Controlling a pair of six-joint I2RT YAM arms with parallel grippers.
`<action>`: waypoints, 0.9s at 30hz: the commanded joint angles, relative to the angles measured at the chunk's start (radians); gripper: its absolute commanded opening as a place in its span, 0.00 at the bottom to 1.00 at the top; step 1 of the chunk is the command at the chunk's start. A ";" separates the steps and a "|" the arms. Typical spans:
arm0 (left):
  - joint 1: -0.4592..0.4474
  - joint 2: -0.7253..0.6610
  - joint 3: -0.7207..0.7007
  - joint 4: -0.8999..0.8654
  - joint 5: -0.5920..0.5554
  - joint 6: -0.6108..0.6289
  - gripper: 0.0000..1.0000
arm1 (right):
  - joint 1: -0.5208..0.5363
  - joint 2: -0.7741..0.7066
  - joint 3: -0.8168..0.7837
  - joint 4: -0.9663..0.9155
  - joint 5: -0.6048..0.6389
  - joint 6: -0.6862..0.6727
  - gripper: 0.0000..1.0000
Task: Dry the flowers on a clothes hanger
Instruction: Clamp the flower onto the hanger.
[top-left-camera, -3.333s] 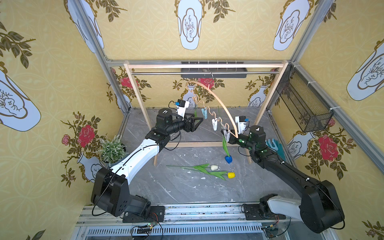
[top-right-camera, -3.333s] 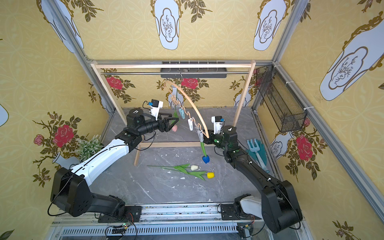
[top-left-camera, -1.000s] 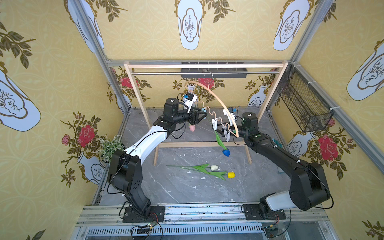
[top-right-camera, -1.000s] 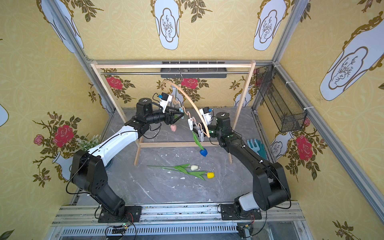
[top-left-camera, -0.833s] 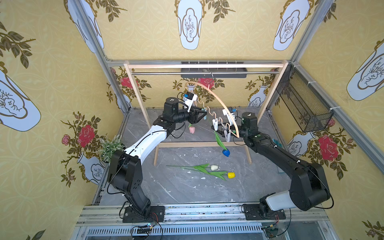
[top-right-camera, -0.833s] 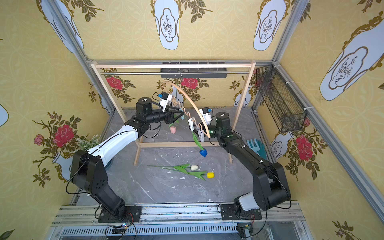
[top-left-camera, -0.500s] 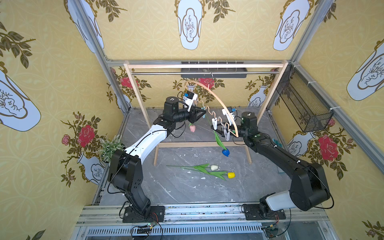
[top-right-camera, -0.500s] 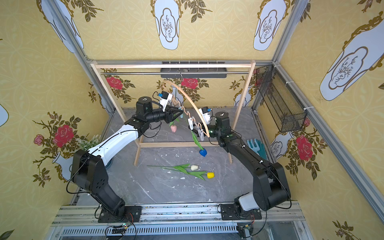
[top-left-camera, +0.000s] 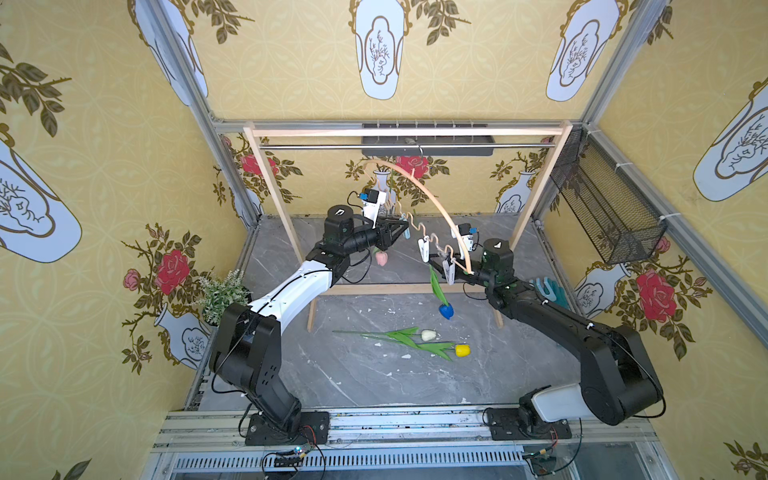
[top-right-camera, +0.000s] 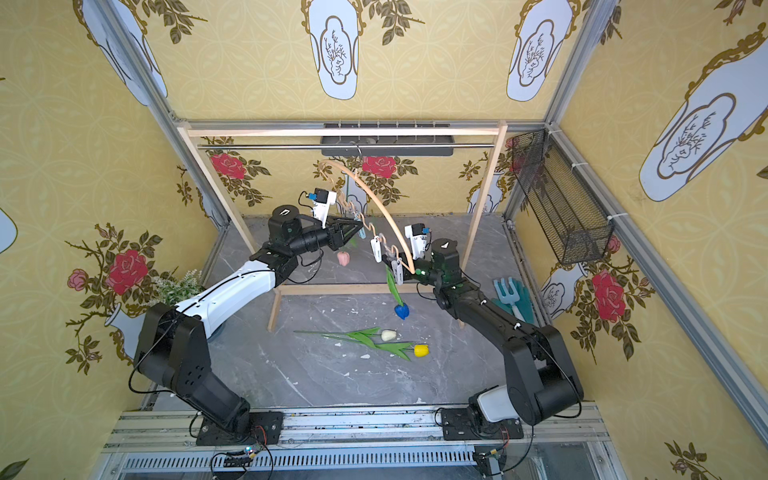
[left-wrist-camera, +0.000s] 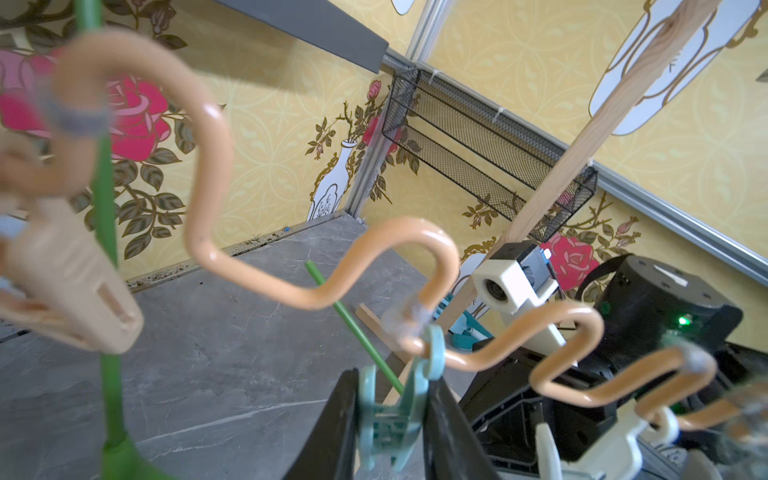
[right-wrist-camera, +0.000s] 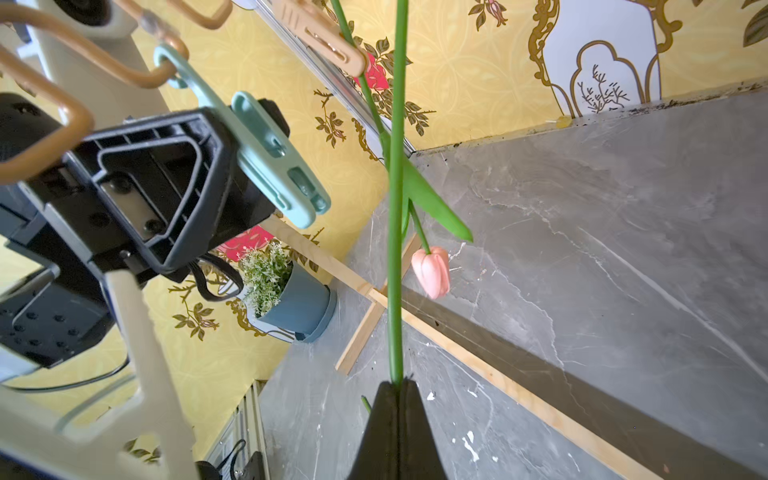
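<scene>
The clothes hanger hangs by its hook from the rack's rail. My left gripper is shut on its teal peg, squeezing the peg's handles. A pink tulip hangs head down from the beige peg. My right gripper is shut on the stem of the blue tulip, holding it by the hanger with the head down. That stem rises beside the teal peg, apart from its mouth. The cream tulip and yellow tulip lie on the floor.
The wooden rack frames the hanger. A potted plant stands at the left wall. A black wire basket hangs on the right wall, with teal garden tools below it. White pegs hang between the two grippers.
Both arms have risen to the hanger, the right one carrying the blue tulip. In the last second my left gripper has closed on the teal peg.
</scene>
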 joint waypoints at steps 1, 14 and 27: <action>-0.016 -0.001 -0.031 0.040 -0.075 -0.101 0.25 | 0.015 0.037 0.008 0.200 0.008 0.077 0.00; -0.024 -0.006 -0.085 0.113 -0.110 -0.175 0.21 | 0.097 0.116 0.056 0.244 0.124 0.080 0.00; -0.030 -0.005 -0.095 0.137 -0.154 -0.202 0.20 | 0.112 0.089 0.006 0.342 0.172 0.101 0.00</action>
